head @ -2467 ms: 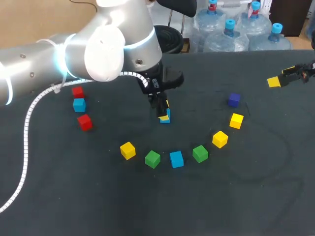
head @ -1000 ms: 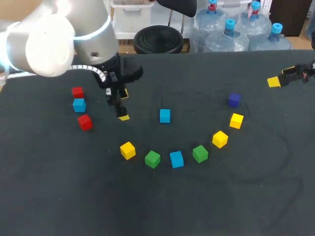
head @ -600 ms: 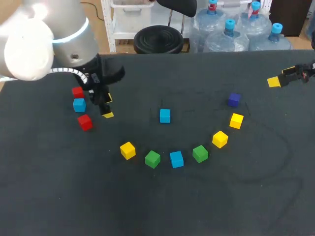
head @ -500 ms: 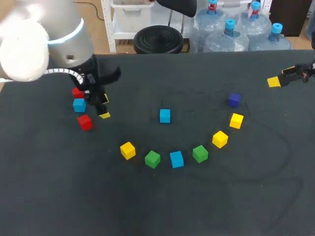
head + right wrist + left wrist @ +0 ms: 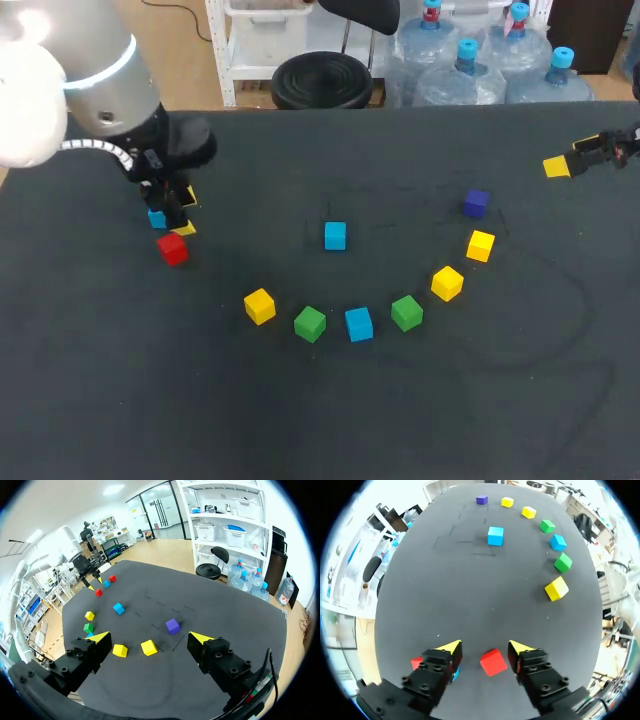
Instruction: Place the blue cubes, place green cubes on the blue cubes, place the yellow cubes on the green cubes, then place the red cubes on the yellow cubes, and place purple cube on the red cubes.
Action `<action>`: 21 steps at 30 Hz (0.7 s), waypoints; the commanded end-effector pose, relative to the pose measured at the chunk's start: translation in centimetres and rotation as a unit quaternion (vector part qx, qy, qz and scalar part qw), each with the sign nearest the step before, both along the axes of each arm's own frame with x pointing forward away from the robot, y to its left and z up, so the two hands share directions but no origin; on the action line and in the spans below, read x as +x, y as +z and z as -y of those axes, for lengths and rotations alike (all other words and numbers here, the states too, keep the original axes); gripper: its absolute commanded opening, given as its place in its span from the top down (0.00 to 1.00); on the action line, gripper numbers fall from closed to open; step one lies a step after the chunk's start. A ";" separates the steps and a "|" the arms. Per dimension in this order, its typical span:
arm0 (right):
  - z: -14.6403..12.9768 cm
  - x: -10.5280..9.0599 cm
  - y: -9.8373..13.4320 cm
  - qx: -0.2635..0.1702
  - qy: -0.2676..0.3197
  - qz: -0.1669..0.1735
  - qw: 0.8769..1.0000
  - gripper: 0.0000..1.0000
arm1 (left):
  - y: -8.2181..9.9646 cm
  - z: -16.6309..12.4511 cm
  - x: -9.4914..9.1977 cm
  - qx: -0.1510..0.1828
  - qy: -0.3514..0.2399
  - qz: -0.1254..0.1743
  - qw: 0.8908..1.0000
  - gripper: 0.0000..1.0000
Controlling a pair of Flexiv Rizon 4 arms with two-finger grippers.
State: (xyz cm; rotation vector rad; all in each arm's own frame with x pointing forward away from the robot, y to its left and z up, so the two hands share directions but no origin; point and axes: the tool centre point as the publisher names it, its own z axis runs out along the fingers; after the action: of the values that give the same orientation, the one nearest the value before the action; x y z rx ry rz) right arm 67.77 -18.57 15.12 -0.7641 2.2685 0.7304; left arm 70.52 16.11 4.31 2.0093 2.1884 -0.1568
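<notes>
My left end effector [image 5: 178,213] hangs near the left edge of the table [image 5: 330,420], fingers spread. One red cube [image 5: 493,661] lies below them, apart from both. A second red cube [image 5: 416,662] and a blue cube [image 5: 156,218] sit just beside. My right end effector [image 5: 572,155] hovers at the far right edge, fingers apart, holding nothing.

Mid-table stands another blue cube [image 5: 335,236]. Nearer me an arc holds three yellow cubes [image 5: 259,305], two green cubes [image 5: 310,323] and the third blue [image 5: 358,323], and ends at the single purple cube [image 5: 476,203]. A wide stretch of table lies between the arc and the near edge.
</notes>
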 end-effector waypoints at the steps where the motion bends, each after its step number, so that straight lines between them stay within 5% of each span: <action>1: 0.0 0.1 -0.1 0.001 0.001 0.001 1.000 0.00 | 0.5 -1.0 0.7 -0.013 -0.019 0.000 1.000 0.24; 5: 0.0 0.1 -0.1 0.001 0.001 0.001 1.000 0.00 | 0.7 -1.9 1.9 -0.011 -0.022 0.004 1.000 0.11; 13: 0.0 0.1 -0.1 0.001 0.001 0.001 1.000 0.00 | -0.1 -3.2 4.5 -0.013 -0.047 0.002 0.999 0.12; 21: 0.0 0.1 -0.1 0.001 0.001 0.001 1.000 0.00 | -1.6 -3.1 5.0 -0.010 -0.081 0.008 0.997 0.08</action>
State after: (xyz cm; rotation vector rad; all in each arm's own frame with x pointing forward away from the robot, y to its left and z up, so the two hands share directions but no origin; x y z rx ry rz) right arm 67.78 -18.56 15.12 -0.7642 2.2685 0.7304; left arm 74.87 19.34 3.28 2.1580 1.9978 -0.1704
